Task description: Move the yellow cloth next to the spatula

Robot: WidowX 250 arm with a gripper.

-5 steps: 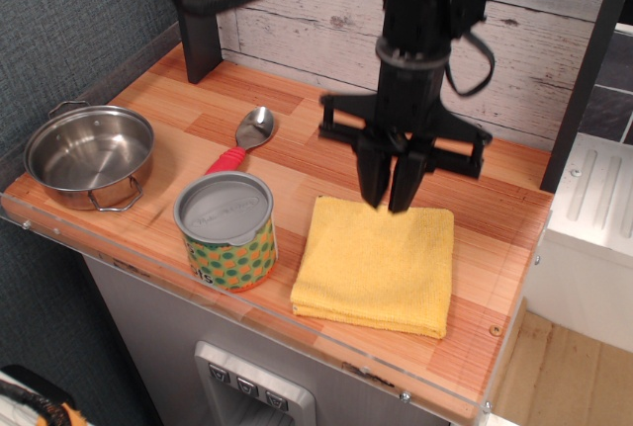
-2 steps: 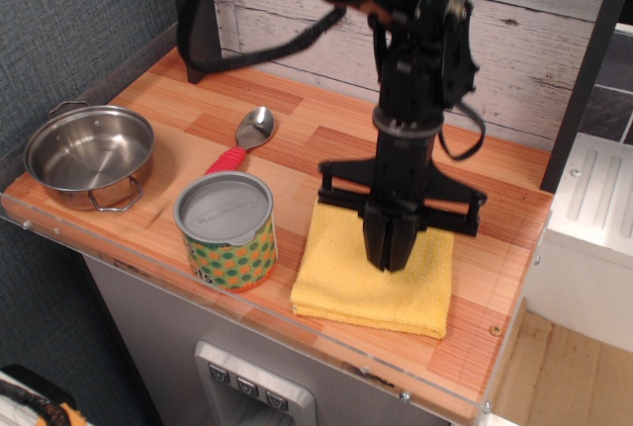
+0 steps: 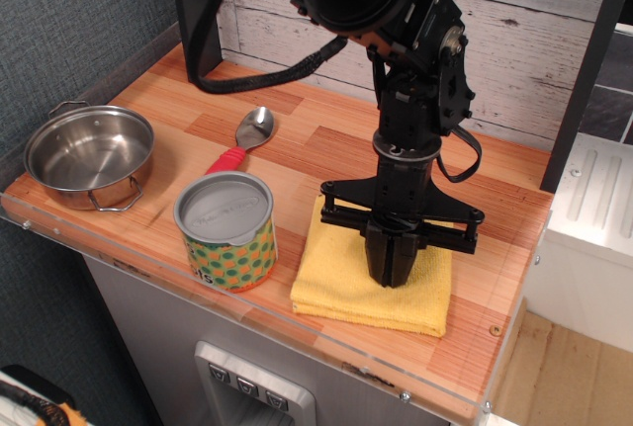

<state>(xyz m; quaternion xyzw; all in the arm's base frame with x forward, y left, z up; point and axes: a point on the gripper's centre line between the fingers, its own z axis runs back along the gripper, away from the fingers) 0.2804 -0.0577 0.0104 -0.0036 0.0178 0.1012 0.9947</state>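
Nearest you, the yellow cloth [image 3: 336, 288] lies folded at the front edge of the counter [image 3: 297, 144], at about 3 o'clock from the patterned can [image 3: 226, 230], so the move itself is not yet done. The gripper [image 3: 392, 273] presses down on the cloth's middle; its fingers look drawn close together, but you cannot tell whether fabric is pinched. Farther back, at roughly 10 o'clock from the cloth, the spatula [image 3: 244, 140] waits beyond the can. Lifting, carrying and placing all seem left.
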